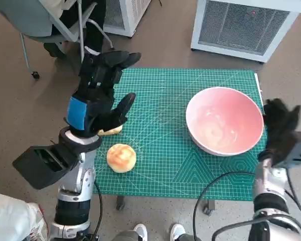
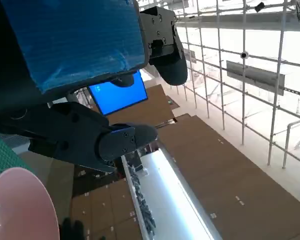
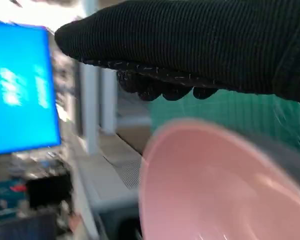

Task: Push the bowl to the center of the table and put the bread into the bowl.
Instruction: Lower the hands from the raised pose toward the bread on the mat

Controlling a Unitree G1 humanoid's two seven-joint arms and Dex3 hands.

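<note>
— Where's the bowl (image 1: 224, 120)?
— On the green mat (image 1: 165, 155), just beside the right hand (image 1: 280, 131), whose fingers are spread and hold nothing.
— And the bread (image 1: 121, 157)?
— On the bench below the left hand (image 1: 100, 93), which is raised above it, fingers apart, grasping nothing. A second piece (image 1: 112, 131) peeks from under it.

This looks like a lab or workshop hall. A green cutting mat (image 1: 190, 145) covers the small surface, white vented machine housings (image 1: 241, 25) stand on the bare floor beyond its far edge, and the wrist views show metal scaffolding (image 2: 250, 75), blue screens (image 2: 121, 95) and what may be stacked cardboard boxes (image 2: 215, 165).
</note>
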